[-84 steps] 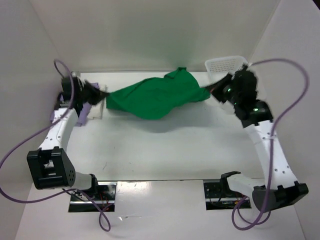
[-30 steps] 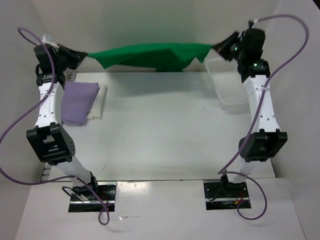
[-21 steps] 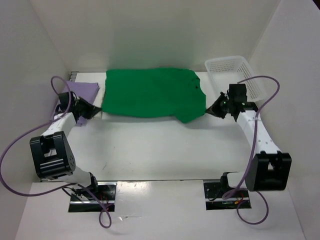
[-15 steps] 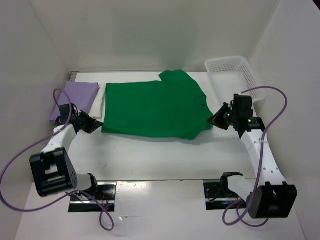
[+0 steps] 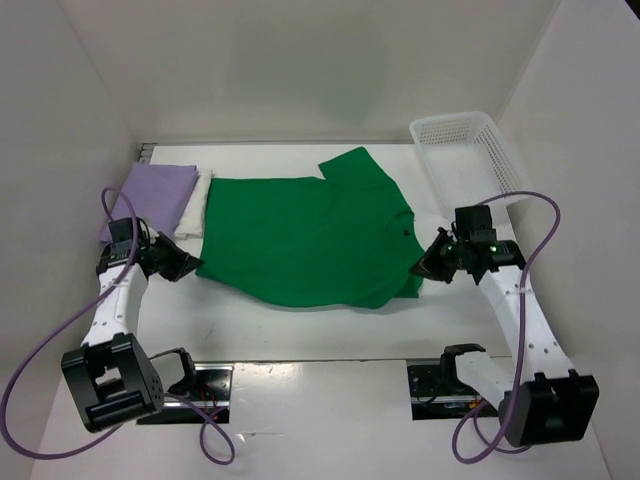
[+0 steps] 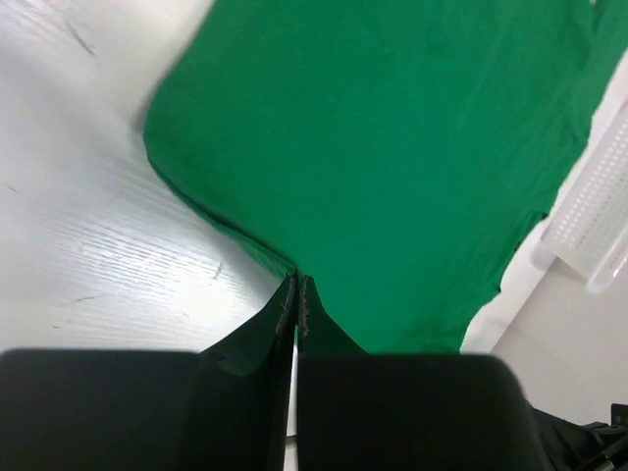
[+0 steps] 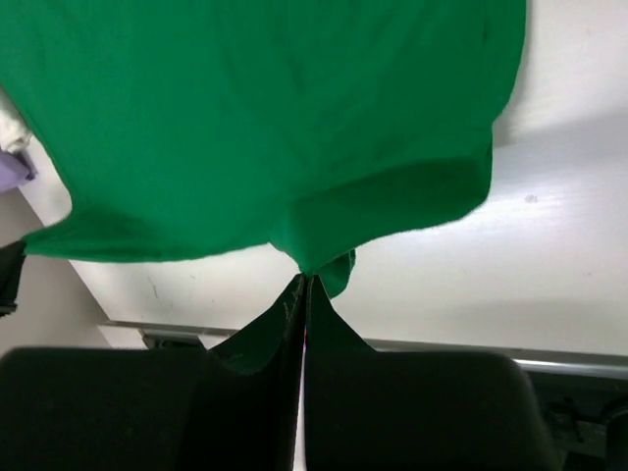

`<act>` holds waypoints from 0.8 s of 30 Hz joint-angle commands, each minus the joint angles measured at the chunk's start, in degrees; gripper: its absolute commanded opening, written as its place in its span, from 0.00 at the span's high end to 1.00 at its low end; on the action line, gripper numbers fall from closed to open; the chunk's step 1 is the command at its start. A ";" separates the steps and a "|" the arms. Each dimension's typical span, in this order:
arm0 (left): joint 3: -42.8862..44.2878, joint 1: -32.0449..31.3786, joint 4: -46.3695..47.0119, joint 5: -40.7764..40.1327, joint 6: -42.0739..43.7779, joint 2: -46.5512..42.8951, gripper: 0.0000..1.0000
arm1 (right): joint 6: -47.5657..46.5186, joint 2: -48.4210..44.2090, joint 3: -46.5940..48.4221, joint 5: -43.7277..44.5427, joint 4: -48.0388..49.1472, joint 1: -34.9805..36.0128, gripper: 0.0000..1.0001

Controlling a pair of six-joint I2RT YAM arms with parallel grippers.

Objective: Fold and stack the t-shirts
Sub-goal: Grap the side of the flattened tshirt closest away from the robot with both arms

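Observation:
The bright green t-shirt (image 5: 305, 235) lies spread across the middle of the table, its near edge held up off it. My left gripper (image 5: 192, 267) is shut on its near left corner (image 6: 285, 267). My right gripper (image 5: 418, 270) is shut on its near right corner (image 7: 314, 257). The shirt fills about half of each wrist view (image 6: 392, 147) (image 7: 265, 118). A folded lavender purple t-shirt (image 5: 150, 195) lies at the far left on top of a folded white t-shirt (image 5: 195, 205), whose edge shows beside it.
A white plastic lattice basket (image 5: 478, 160) stands at the far right of the table; it shows at the right edge of the left wrist view (image 6: 599, 211). White walls close in the table on three sides.
Both grippers lifted the green shirt stretched between them, swung it out and laid its far side on the table, then drew it toward the near edge. Both stay shut on its corners.

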 commanded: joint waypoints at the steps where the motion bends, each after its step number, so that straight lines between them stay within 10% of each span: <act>1: -0.78 1.32 4.27 -1.35 0.01 2.82 1.00 | 1.23 5.63 4.42 1.81 10.12 0.45 1.00; 24: 9.06 -0.52 20.82 -3.55 -6.58 26.73 1.00 | -2.29 43.34 27.98 8.66 25.36 -2.98 1.00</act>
